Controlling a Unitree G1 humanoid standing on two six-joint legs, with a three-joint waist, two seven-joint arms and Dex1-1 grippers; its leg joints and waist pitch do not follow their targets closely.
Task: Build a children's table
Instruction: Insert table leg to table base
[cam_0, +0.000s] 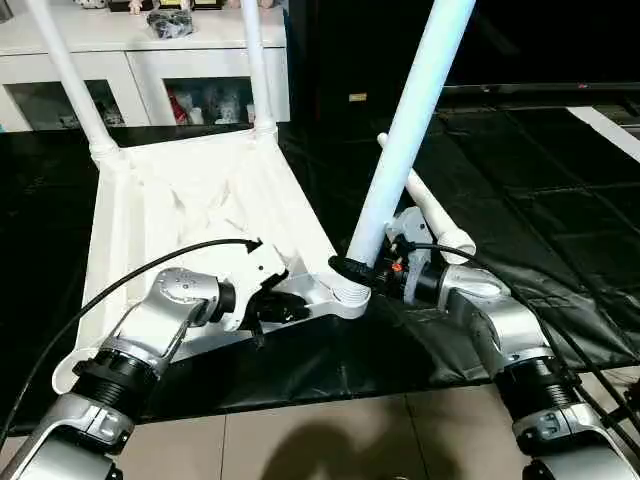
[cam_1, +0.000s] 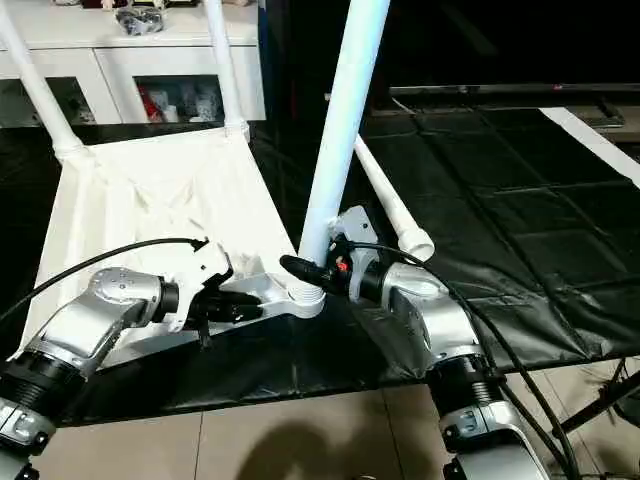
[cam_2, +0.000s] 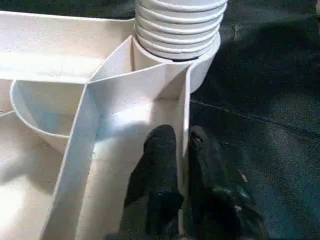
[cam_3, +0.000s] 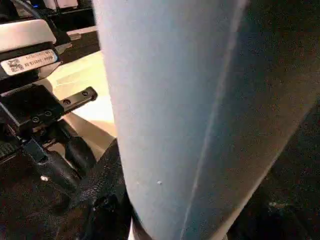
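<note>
Beyond upturned table top (cam_0: 190, 200), white cabinet (cam_0: 140, 70); spare leg (cam_0: 430, 215) alongside.

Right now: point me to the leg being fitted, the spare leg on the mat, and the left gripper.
leg being fitted (cam_0: 395, 160), left eye view, mid shaft.
spare leg (cam_1: 385, 200), right eye view, shaft lying on the black mat.
left gripper (cam_2: 184, 145), left wrist view, between fingertips straddling a tabletop rib.

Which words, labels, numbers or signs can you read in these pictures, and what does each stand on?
None can be read.
White printed sticker on the left gripper's white housing: text too blurred.
Small yellowish label on the dark cabinet behind: too small.
The white plastic table top and white tubular legs carry no writing.
</note>
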